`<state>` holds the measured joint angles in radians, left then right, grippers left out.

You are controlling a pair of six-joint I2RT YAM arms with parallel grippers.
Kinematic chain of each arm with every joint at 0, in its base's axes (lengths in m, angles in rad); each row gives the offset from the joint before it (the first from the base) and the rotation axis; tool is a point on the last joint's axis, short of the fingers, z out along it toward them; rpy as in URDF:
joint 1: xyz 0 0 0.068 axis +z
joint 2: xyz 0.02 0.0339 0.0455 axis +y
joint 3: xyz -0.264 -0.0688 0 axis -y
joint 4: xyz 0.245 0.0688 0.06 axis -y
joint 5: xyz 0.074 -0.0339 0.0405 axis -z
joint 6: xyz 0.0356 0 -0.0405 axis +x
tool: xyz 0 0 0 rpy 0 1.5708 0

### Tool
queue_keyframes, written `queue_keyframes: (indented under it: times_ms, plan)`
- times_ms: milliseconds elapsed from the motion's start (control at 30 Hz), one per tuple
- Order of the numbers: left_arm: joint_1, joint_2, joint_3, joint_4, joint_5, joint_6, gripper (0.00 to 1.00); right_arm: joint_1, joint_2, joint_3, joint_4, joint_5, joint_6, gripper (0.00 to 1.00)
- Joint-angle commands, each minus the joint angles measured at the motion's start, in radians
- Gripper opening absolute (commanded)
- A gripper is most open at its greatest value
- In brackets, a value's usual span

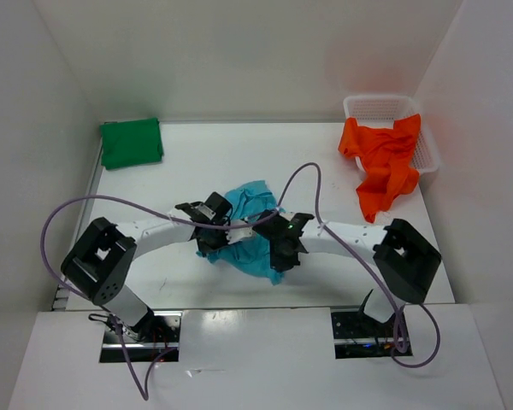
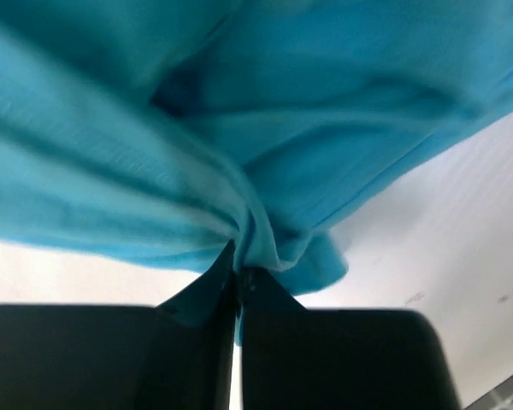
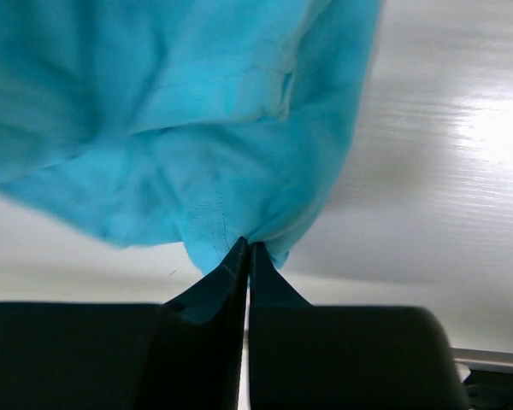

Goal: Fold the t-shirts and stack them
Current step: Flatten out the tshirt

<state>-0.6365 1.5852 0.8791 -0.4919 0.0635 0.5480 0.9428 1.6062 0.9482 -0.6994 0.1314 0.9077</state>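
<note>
Turquoise t-shirt (image 1: 255,203) is bunched at the middle of the bench (image 1: 222,162), and both arms hide its centre in the top view. Left claw (image 2: 238,272) is pressed together on a gathered fold. The right claw (image 3: 246,249) pinches an edge likewise. Close up, the cloth is blurred and cut off by the frame. Green t-shirt (image 1: 131,142) sits folded far left. The orange-red t-shirt (image 1: 385,166) droops from the white basket (image 1: 378,108) far right.
</note>
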Motion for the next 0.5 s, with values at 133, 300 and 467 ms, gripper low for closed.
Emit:
queue_keyframes:
  times_ms: [133, 300, 467]
  plan:
    - [0.201, -0.267, 0.249, -0.224, 0.067, 0.027, 0.0, -0.1, -0.314, 0.26, -0.041, 0.028, -0.121, 0.0]
    - [0.343, -0.335, 0.553, -0.381, 0.068, 0.05, 0.0, -0.185, -0.442, 0.463, -0.141, 0.152, -0.176, 0.0]
    - [0.438, -0.364, 0.725, -0.447, 0.093, 0.041, 0.0, -0.185, -0.511, 0.635, -0.193, 0.307, -0.207, 0.0]
